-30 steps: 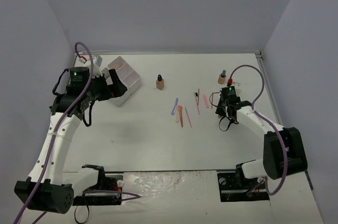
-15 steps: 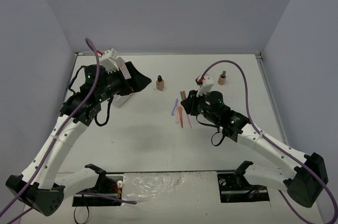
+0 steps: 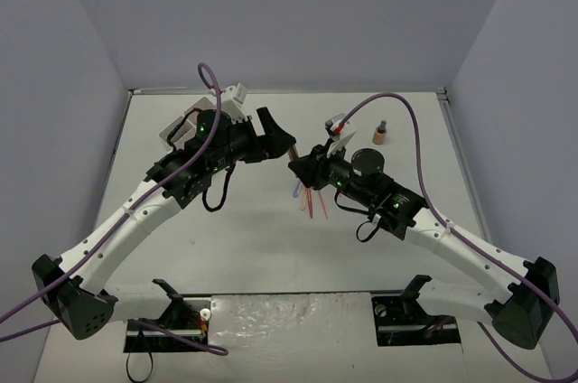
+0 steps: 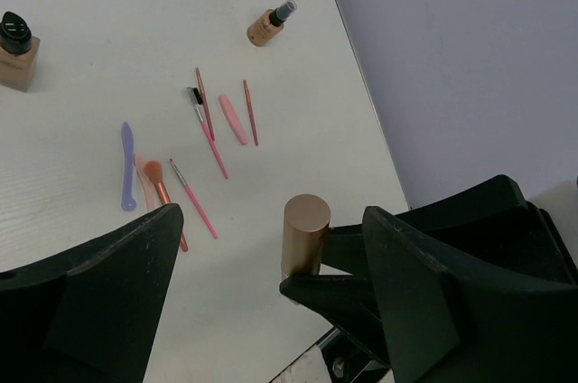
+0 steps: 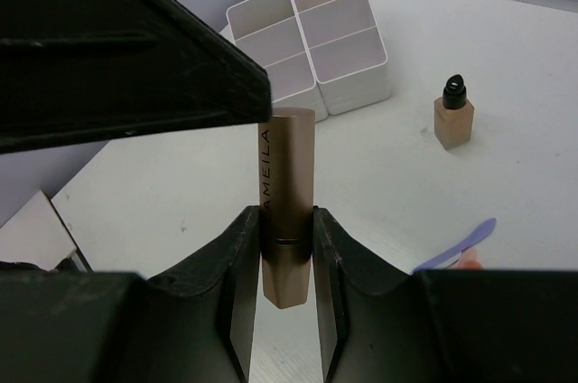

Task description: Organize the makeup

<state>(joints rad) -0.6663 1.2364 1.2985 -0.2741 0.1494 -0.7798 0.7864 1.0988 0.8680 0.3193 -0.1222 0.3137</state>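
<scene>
My right gripper [image 5: 287,225] is shut on a bronze lipstick tube [image 5: 287,184] and holds it upright above the table. My left gripper [image 4: 271,216] is open, and its jaws stand on either side of the tube [image 4: 305,231] without touching it. In the top view the two grippers meet mid-table, left [image 3: 280,144] and right [image 3: 300,166]. Several thin pink, red and purple sticks [image 4: 203,126] lie below; they also show in the top view [image 3: 312,198]. A square tan bottle [image 4: 16,49] and a round tan bottle [image 4: 269,26] stand farther back. No sponges are in view.
The white compartment box [image 5: 312,44] stands at the back left, mostly hidden by the left arm in the top view. The round bottle [image 3: 380,135] stands at the back right. Grey walls close in the table on three sides.
</scene>
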